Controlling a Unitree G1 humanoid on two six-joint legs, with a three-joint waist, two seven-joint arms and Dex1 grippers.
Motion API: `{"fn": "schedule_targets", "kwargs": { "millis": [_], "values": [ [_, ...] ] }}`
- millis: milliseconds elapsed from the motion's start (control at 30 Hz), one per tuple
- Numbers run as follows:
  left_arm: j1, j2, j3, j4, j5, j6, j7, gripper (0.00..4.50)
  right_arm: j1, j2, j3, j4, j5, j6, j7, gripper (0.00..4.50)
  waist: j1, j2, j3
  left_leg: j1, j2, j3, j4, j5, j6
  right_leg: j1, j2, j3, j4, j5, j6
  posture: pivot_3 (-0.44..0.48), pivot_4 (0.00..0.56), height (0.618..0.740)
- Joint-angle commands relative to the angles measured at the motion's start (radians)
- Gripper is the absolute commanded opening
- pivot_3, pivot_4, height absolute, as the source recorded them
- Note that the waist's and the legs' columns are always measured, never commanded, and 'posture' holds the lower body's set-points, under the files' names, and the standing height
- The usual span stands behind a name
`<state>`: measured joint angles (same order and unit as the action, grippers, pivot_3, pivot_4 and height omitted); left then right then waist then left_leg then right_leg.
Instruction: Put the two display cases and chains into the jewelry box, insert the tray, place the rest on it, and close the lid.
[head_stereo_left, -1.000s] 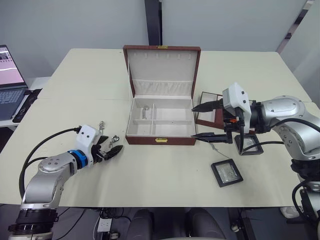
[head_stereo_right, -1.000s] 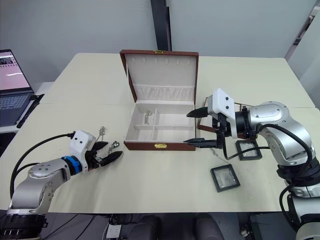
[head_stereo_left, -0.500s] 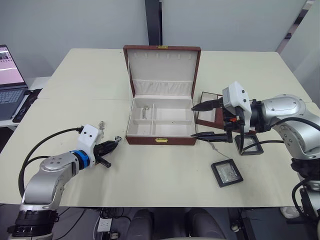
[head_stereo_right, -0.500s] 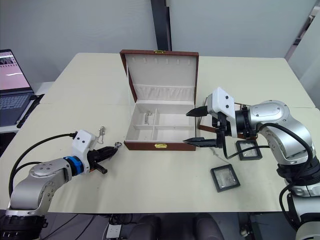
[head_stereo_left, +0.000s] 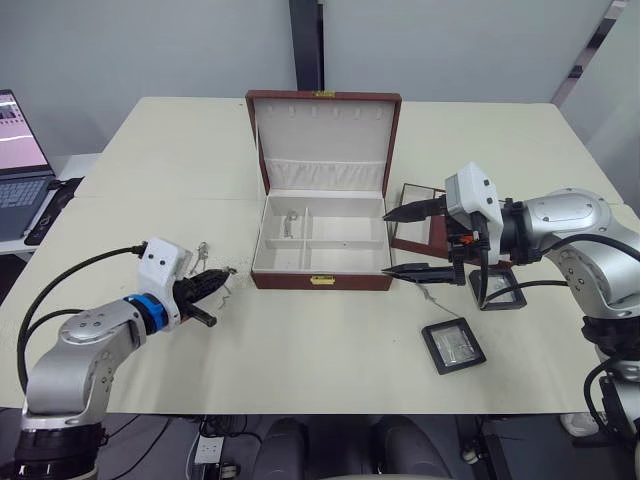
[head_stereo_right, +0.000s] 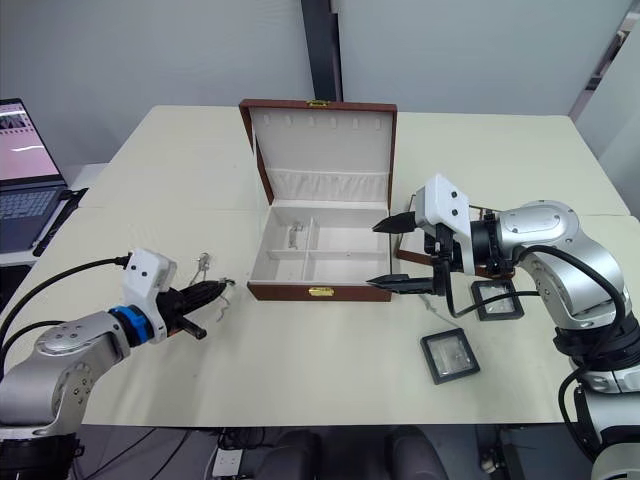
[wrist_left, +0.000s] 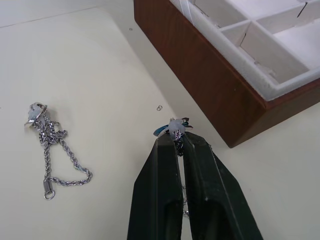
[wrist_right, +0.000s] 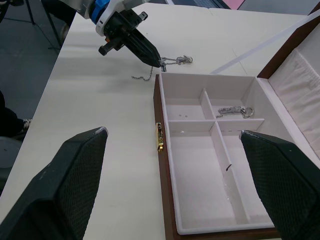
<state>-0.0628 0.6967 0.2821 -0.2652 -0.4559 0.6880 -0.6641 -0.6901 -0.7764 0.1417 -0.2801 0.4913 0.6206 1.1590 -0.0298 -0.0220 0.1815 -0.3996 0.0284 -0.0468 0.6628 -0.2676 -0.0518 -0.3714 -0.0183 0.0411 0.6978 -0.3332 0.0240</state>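
Observation:
The jewelry box (head_stereo_left: 320, 280) stands open mid-table, its lid (head_stereo_left: 325, 130) upright, with one chain (head_stereo_left: 292, 218) in its back-left compartment. My left gripper (head_stereo_left: 230, 273) is shut on a second chain (wrist_left: 176, 126), held just above the table near the box's front-left corner, its loose end hanging down. A third chain (wrist_left: 50, 150) lies on the table beside it. My right gripper (head_stereo_left: 388, 243) hovers open and empty at the box's right side. Two display cases (head_stereo_left: 453, 345) (head_stereo_left: 500, 290) lie on the table to the right. The tray (head_stereo_left: 415, 225) sits behind the right gripper.
A laptop (head_stereo_left: 20, 150) stands on a separate surface at the far left. The table's front edge runs close below both arms. A black cable trails from the left arm across the table.
My left gripper has shut on the chain and lifted it slightly, drawing back to the left. The right arm has not moved.

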Motion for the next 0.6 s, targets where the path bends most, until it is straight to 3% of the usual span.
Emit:
{"fn": "schedule_targets", "kwargs": {
  "millis": [33, 600],
  "values": [
    [0.016, 0.018, 0.07, -0.059, -0.037, 0.004, -0.002, 0.02, -0.025, -0.001, -0.016, -0.013, -0.001, -0.017, 0.007, 4.5, 0.0, 0.0, 0.0, 0.0, 0.0, 0.0, 0.0, 0.0, 0.0, 0.0, 0.0, 0.0, 0.0, 0.0, 0.0, 0.0, 0.15, 0.74],
    [0.147, 0.116, 0.296, -0.104, -0.16, 0.009, -0.125, 0.02, -0.026, -0.001, -0.013, 0.001, -0.005, -0.035, 0.016, 4.5, -0.001, 0.0, 0.0, 0.0, 0.0, 0.0, 0.0, 0.0, 0.0, 0.0, 0.0, 0.0, 0.0, 0.0, 0.0, 0.0, 0.15, 0.74]
  ]
}}
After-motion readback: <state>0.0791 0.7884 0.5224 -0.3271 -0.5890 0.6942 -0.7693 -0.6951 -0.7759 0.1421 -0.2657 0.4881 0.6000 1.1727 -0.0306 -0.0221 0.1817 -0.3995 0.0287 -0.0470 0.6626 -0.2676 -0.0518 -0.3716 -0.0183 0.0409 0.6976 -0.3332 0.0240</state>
